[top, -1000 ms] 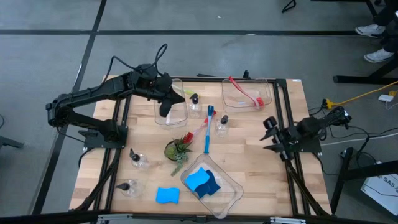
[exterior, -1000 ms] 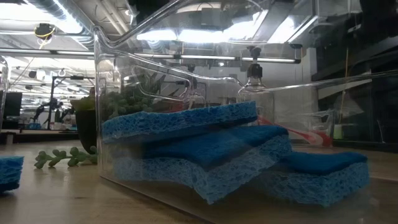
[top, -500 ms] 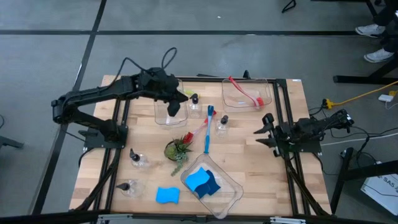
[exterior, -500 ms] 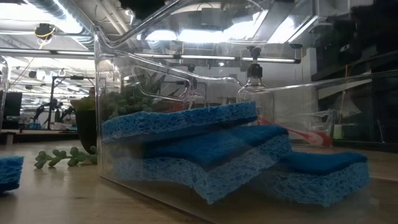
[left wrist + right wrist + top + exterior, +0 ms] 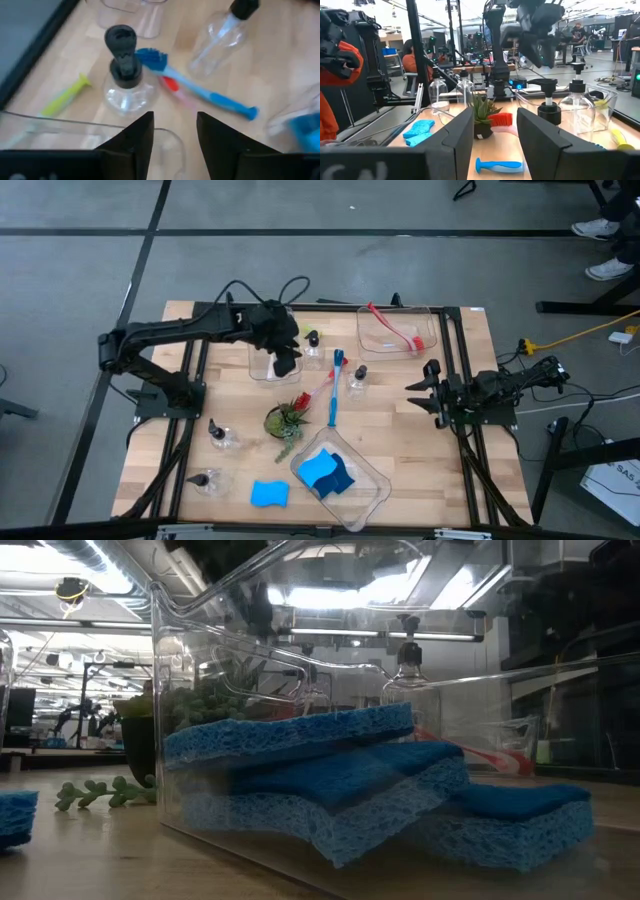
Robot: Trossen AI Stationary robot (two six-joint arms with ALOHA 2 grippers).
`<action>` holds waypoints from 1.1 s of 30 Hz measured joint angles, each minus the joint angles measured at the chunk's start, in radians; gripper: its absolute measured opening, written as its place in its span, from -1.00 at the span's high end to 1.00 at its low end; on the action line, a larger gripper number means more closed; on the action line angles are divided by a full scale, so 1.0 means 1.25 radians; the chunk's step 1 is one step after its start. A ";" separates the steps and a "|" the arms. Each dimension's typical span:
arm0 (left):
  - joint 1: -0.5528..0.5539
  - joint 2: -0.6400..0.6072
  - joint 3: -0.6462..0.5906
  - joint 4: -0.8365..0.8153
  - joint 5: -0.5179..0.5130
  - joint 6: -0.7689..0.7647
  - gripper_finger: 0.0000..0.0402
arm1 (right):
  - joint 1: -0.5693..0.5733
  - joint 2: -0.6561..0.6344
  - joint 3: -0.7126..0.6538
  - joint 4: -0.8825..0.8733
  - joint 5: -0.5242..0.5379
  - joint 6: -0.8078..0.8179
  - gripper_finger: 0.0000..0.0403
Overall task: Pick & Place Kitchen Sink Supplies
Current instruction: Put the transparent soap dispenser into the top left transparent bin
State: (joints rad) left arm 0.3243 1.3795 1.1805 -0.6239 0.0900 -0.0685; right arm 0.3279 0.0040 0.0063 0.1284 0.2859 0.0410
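Observation:
My left gripper [image 5: 286, 363] hangs open over the right end of a clear bin [image 5: 262, 360] at the far middle of the table; its fingers [image 5: 136, 137] hold nothing. Just beyond them stands a clear bottle with a black pump top [image 5: 125, 75], and past it lie a blue brush [image 5: 200, 89], a red brush [image 5: 172, 84] and a yellow-green brush [image 5: 64, 98] flat on the wood. A second bottle [image 5: 358, 380] stands to the right of the brushes. My right gripper [image 5: 420, 392] waits open at the table's right side.
A far bin [image 5: 398, 330] holds a red brush. A near bin [image 5: 372, 488] holds blue sponges [image 5: 330, 780]; a loose sponge [image 5: 268, 493] lies left of it. A potted plant [image 5: 285, 420] stands mid-table. Two more bottles [image 5: 222, 437] stand at the near left.
My left gripper has come down and opened over the right end of the clear bin, near the bottle. My right gripper has shifted slightly toward the table's left.

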 joint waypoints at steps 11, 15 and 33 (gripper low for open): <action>-0.022 0.052 -0.011 0.032 -0.176 0.129 0.28 | 0.000 0.000 0.000 -0.001 0.153 0.000 0.26; -0.007 0.052 -0.070 0.117 -0.177 0.128 0.27 | 0.000 0.000 0.000 -0.001 0.176 0.000 0.26; -0.005 0.104 -0.102 0.300 -0.191 0.099 -0.04 | 0.000 0.000 0.000 -0.001 0.176 0.003 0.26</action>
State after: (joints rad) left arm 0.3186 1.5096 1.0534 -0.2486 -0.1484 0.0555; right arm 0.3279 0.0044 0.0063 0.1276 0.5056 0.0449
